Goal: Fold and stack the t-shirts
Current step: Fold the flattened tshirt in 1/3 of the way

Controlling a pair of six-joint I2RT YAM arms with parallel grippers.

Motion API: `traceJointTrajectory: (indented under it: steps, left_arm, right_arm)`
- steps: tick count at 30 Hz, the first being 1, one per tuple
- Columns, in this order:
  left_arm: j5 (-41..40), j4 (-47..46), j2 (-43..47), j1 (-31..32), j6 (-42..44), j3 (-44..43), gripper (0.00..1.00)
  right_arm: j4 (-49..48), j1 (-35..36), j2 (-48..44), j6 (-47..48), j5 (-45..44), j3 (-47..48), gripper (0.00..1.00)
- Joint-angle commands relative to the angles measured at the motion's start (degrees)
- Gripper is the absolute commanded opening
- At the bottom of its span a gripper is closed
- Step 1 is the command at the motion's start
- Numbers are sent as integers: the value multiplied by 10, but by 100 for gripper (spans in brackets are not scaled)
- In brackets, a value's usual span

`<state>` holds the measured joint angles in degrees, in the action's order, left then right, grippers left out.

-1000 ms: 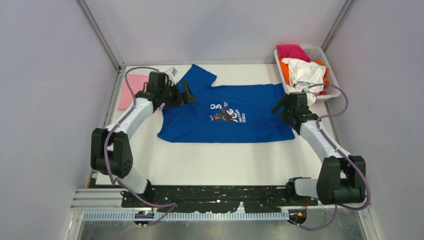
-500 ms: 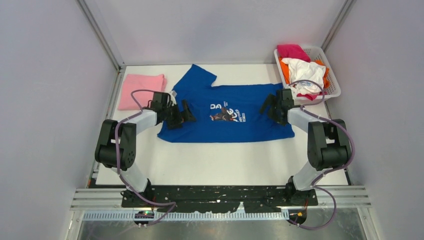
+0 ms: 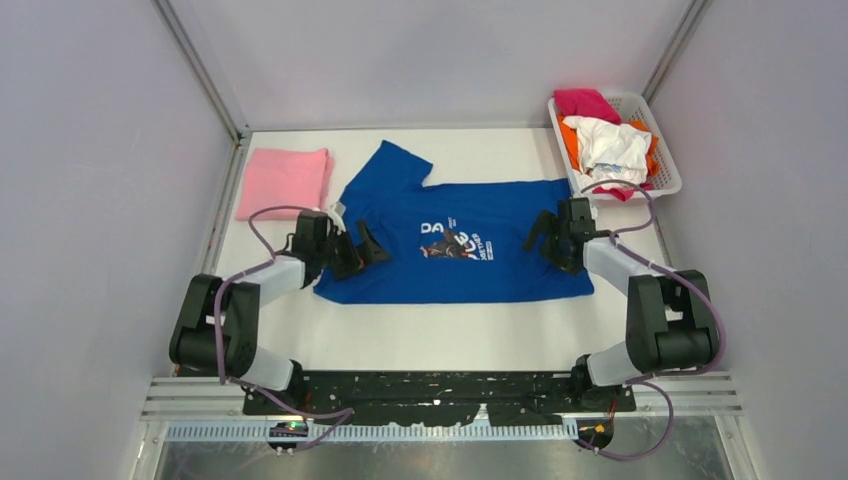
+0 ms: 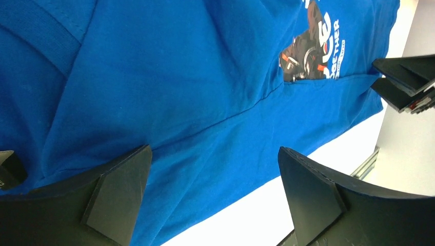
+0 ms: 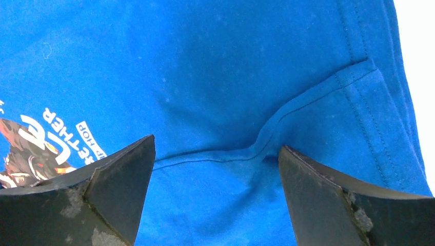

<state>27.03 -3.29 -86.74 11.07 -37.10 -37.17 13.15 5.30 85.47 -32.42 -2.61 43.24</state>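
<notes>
A royal-blue t-shirt (image 3: 470,275) with a chest print lies partly folded in the middle of the table. My left gripper (image 3: 365,252) stands open low over its left part, near the collar. In the left wrist view its jaws (image 4: 214,149) straddle the blue cloth (image 4: 179,77) and the shirt's near edge, holding nothing. My right gripper (image 3: 545,243) is open over the shirt's right part. In the right wrist view (image 5: 216,143) a raised crease of blue cloth (image 5: 231,66) runs between the fingers, which grip nothing. A folded light-pink t-shirt (image 3: 285,180) lies at the back left.
A white slatted basket (image 3: 665,150) at the back right holds a magenta t-shirt (image 3: 585,102), a white one (image 3: 610,140) and an orange one (image 3: 570,140). Grey walls close in the table on three sides. Bare white table lies between the blue shirt and the arm bases.
Both arms have drawn back toward the near edge and lowered onto the blue shirt, which has slid slightly nearer. The left arm no longer covers the pink shirt. Both grippers stayed open.
</notes>
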Motion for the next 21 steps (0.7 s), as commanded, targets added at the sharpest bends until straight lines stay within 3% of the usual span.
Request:
traceJointTrajectory:
  steps: [1, 8, 12, 21]
  left_arm:
    - [-32, 64, 54, 40, -26, 90, 100]
    - [-68, 71, 162, 106, -67, 201, 100]
    - [-88, 93, 213, 140, -88, 218, 100]
    - [-97, 146, 344, 169, -138, 284, 100]
  right_arm:
    - [69, -11, -52, 17, 41, -57, 97]
    - [134, -16, -169, -12, 32, -118, 96]
    - [177, -16, -229, -37, 6, -155, 95]
    - [205, -15, -288, -53, 9, -189, 95]
